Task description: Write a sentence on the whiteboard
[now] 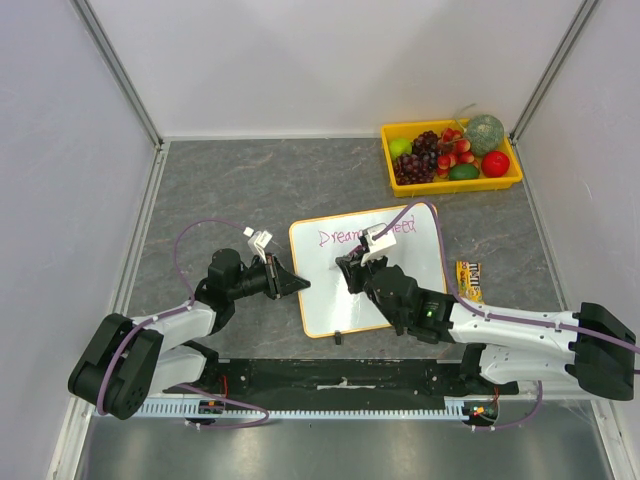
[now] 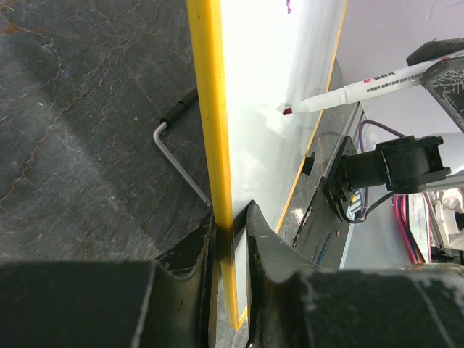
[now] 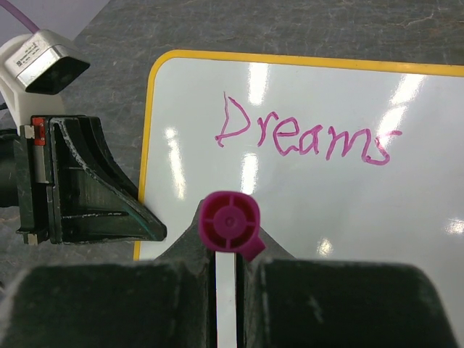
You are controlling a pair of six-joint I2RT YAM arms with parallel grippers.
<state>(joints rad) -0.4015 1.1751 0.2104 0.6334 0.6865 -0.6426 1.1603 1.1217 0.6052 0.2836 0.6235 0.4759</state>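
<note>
Grey, stone-veined bench (image 1: 230, 190), matt, between pale partition walls.

1. Whiteboard (image 1: 335, 295): glossy white rectangle with rounded corners and a thin orange-yellow frame, propped at a slant at the centre of the bench.
   - Progress: "Dreams" stands in magenta script along the 12 o'clock edge. A second word follows toward 3 o'clock, partly hidden and not readable.
   - Remaining: the lower part of the board is bare. By my judgement the sentence is begun but not finished, with more words left.
2. Left hand (image 1: 299, 285): dark, scuffed fingers pinching the frame at the board's 9 o'clock edge.
3. Right hand (image 1: 352, 270): pressed together on the marker (image 2: 355, 93), which has a slim white barrel and a round magenta end cap. The tip points at the board below the lettering. Whether it touches, I cannot tell.
4. Yellow tray (image 1: 450, 184): hard plastic, at 1 o'clock, holding mixed fruit.
5. Snack packet (image 1: 470, 280): shiny wrapper, just beside the board at 3 o'clock.
6. Stand leg (image 2: 174, 156): bent metal rod, on the bench behind the board.
</note>
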